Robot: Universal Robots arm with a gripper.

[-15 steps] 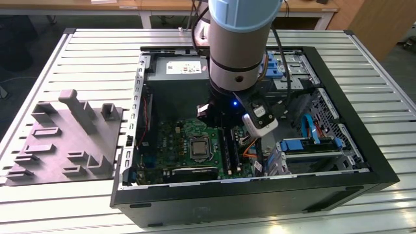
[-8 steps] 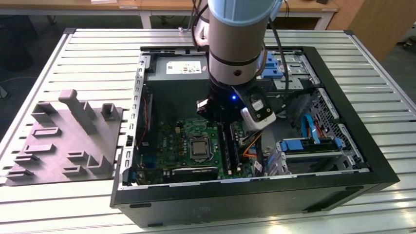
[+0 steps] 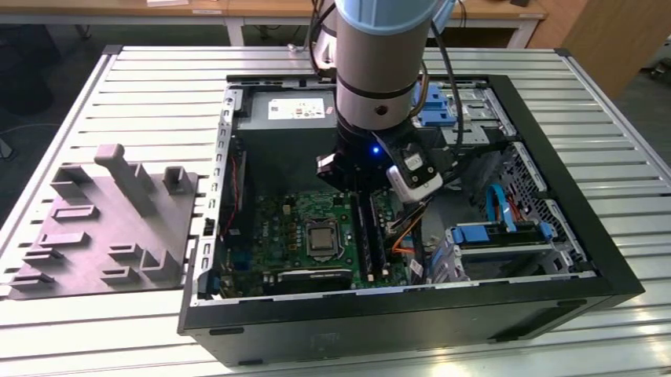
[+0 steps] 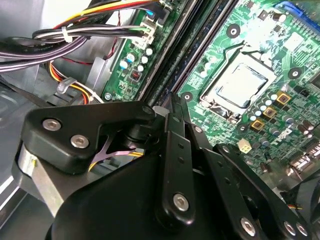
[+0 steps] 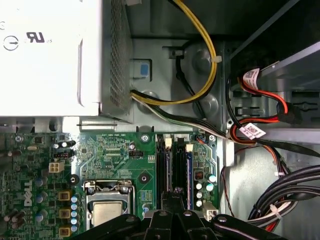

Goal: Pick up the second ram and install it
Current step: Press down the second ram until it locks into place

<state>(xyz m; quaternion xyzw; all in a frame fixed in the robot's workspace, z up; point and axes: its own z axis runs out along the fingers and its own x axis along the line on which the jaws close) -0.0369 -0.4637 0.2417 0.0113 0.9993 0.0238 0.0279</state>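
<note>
1. Second ram (image 5: 176, 167): in the first wrist view it seems to be the long, narrow, dark stick standing on edge in the bank of memory slots (image 5: 165, 165), right under the gripper (image 5: 173, 192). I cannot tell it apart from the neighbouring strips with certainty.
2. The gripper reaches down inside the open computer case (image 3: 587, 259), with its tip at the slots. Its black linkage draws to a narrow point there. It is not spread, but I cannot tell whether it is pressed together or pinching the stick.
3. In the second wrist view the gripper (image 4: 171, 100) points into the dark slot channel, between two green parts of the motherboard (image 4: 280, 60).
4. Just beside the slots sits the square processor socket (image 5: 107, 210) with its metal lid.
5. Further out, a yellow cable (image 5: 207, 55) and red and black cables (image 5: 260, 120) loop past the white power supply (image 5: 50, 55).
6. In the exterior view the arm (image 3: 378, 71) comes down from above into the case. The case lies on a slatted metal table (image 3: 157, 102), and a grey moulded fixture (image 3: 105, 220) sits to the exterior view's left.
</note>
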